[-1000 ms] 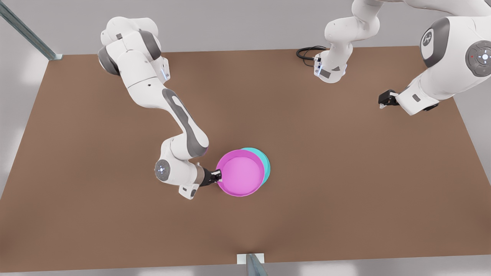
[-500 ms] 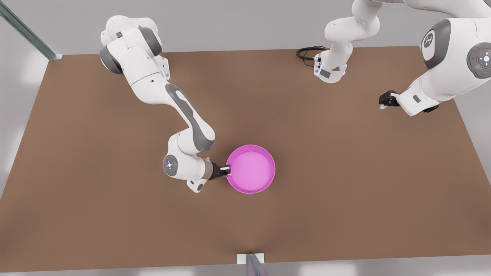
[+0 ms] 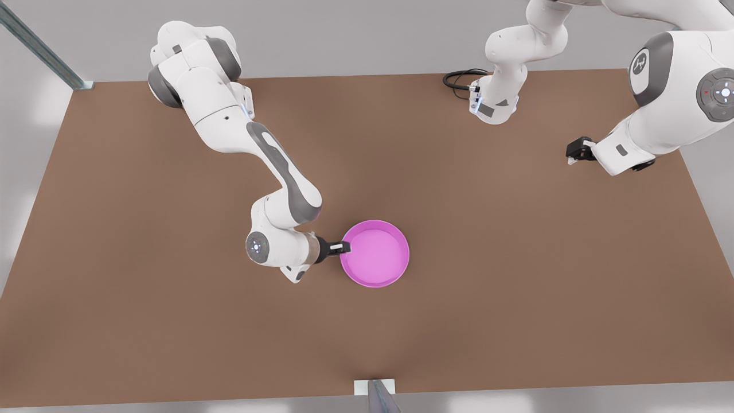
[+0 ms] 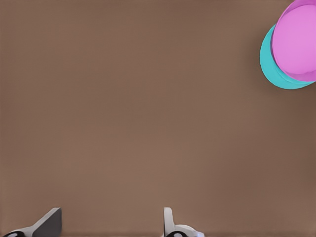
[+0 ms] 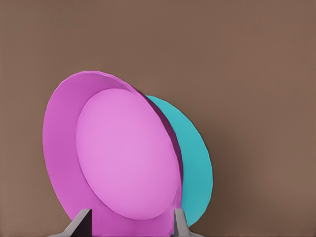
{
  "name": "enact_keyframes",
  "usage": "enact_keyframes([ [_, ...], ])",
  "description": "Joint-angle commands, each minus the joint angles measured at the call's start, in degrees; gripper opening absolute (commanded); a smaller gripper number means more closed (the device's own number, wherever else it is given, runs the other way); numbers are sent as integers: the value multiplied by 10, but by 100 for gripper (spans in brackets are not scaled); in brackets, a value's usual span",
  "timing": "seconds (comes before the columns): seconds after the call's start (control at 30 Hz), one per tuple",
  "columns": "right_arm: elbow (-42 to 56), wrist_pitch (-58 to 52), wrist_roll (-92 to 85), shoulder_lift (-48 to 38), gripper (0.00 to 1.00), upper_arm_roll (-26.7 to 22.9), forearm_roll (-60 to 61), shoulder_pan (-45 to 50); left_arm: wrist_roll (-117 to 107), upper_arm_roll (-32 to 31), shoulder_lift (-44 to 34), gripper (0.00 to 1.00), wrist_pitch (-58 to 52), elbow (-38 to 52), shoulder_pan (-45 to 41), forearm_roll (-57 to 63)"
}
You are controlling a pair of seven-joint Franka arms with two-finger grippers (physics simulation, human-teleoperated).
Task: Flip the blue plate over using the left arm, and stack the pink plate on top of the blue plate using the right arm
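Front view: the pink plate [image 3: 375, 255] sits rim-up around the middle of the brown surface [image 3: 516, 287], and it covers whatever's under it from this angle. The right end effector [image 3: 343, 248] is right at the plate's rim on the front view's left. The left end effector [image 3: 573, 152] waits well off at the front view's right, nothing in it.

Left wrist view: the left end effector [image 4: 111, 213] is spread wide over bare surface, with the pink plate [image 4: 296, 42] far off and the blue plate [image 4: 269, 69] peeking out from under it, so the stack is there.

Right wrist view: the right end effector [image 5: 131, 217] has its fingers apart on either side of the pink plate's [image 5: 118, 158] near rim. That gap looks too wide to be pinching a thin rim, so I'd call it released. The blue plate [image 5: 197, 158] shows as a crescent underneath.

My guess is this is the release at the tail end of stacking. The next move just needs the right arm to back straight out without nudging the rim.

Room-wise: plain brown surface, grey walls, a metal strut [image 3: 40, 46] in the corner, a black cable [image 3: 459, 77] by the far arm base
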Motion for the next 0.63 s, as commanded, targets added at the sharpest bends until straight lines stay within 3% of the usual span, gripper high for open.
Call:
enact_keyframes([
  [0.0,1,-18,39,-4,100,0,0,-1,10,-1,-1,100,0,0,0,1],
  [0.13,10,-128,37,-113,100,-6,-50,-65,12,-1,-1,100,0,6,0,-2],
  [0.27,160,-373,10,-138,100,-3,-410,-97,11,0,-7,100,0,7,0,-8],
  [0.33,164,-406,-70,-167,100,-2,-529,-100,6,0,-10,100,0,7,0,-7],
  [0.4,102,-409,-164,-255,100,-139,-490,-60,6,0,-11,100,-1,8,0,-6],
  [0.43,44,-365,-175,-298,100,-140,-433,-113,5,0,-10,100,-2,8,1,-7],
  [0.5,-107,-275,-123,-390,100,-143,-410,-131,4,0,-8,100,-2,8,1,-6],
  [0.6,-71,-283,-66,-361,100,-142,-385,-127,3,-1,-7,100,-3,8,1,-7],
])
